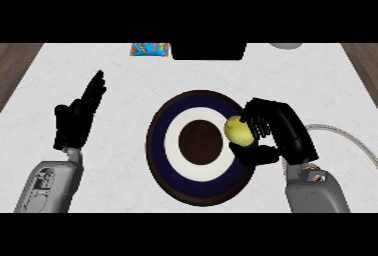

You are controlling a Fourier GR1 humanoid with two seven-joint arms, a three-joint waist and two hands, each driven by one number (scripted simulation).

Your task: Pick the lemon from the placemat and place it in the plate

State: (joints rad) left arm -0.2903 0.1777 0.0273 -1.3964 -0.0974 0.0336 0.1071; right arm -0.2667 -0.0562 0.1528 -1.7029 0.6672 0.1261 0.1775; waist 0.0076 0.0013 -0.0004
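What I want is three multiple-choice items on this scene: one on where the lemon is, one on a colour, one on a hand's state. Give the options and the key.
1. Where is the lemon?
A. At the plate's left rim.
B. Over the plate's right part, in the right hand.
C. Lying free on the plate's centre.

2. What colour is the plate's broad band around its white ring?
A. Red.
B. Green.
C. Dark blue.

3. How is the left hand?
A. Open, holding nothing.
B. Curled round the lemon.
C. Pressing on the plate.

Key:
1 B: the right hand's fingers curl round the lemon above the plate's right side.
2 C: a dark blue band surrounds the white one.
3 A: its fingers are straight, at the view's left, apart from the plate.
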